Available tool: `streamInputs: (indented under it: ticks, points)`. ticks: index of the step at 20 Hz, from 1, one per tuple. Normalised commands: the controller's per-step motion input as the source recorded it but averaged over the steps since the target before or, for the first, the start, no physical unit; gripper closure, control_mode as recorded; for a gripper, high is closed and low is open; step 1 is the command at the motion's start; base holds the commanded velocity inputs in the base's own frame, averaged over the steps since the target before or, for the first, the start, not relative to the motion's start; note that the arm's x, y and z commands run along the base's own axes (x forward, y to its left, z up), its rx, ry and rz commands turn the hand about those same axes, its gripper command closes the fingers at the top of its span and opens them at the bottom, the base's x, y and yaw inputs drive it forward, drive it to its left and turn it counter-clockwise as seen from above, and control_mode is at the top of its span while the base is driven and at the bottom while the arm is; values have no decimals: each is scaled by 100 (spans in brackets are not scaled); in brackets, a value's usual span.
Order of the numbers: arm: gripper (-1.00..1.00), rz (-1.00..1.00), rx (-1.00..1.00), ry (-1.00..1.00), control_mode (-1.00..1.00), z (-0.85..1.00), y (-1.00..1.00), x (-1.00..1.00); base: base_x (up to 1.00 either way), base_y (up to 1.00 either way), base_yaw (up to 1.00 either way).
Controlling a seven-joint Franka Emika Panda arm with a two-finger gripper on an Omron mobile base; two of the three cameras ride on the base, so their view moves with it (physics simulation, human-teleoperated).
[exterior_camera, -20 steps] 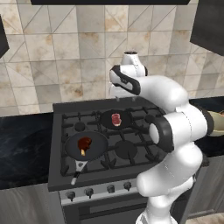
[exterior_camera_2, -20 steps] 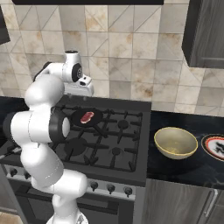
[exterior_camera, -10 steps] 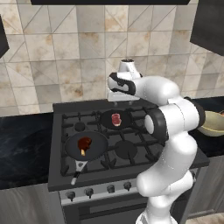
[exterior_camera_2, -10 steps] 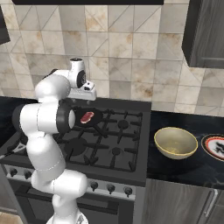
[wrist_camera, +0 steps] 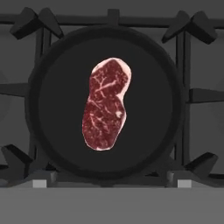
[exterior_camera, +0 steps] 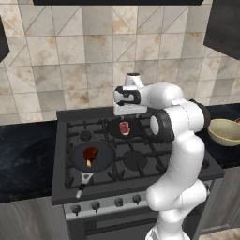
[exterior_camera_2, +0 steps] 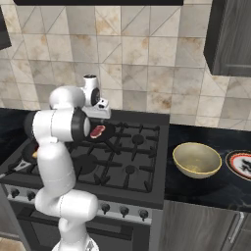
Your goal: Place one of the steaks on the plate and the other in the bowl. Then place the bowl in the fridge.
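No readable text, labels, brand names or numbers appear anywhere; the stove [exterior_camera: 136,187], wall tiles [exterior_camera: 93,61] and cabinets [exterior_camera_2: 230,39] carry no writing.

Both base views look forward and down over the stove [exterior_camera: 136,161] from behind the arm, left and right. The hand view looks straight down, close over the marbled steak [wrist_camera: 106,104] in its pan [wrist_camera: 105,105].

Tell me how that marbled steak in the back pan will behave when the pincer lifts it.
The marbled steak lies thin and flat in the black pan, so it will probably droop at both ends. Its raw-looking surface may be slippery. It looks light for the open pincer above it.
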Motion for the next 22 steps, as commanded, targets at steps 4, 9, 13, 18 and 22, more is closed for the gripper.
streamInputs:
  ticks: [4,9,13,18,22]
  points:
    - [-100,0,0,3,-100,-30,14,16,0,0,0]
    - [-100,0,0,13,-100,-32,8,0,0,0,0]
    - [-100,0,0,17,-100,-31,0,0,0,0,0]
    - [-100,0,0,2,-100,-25,0,6,0,0,0]
    - [-100,0,0,4,-100,-39,0,12,0,0,0]
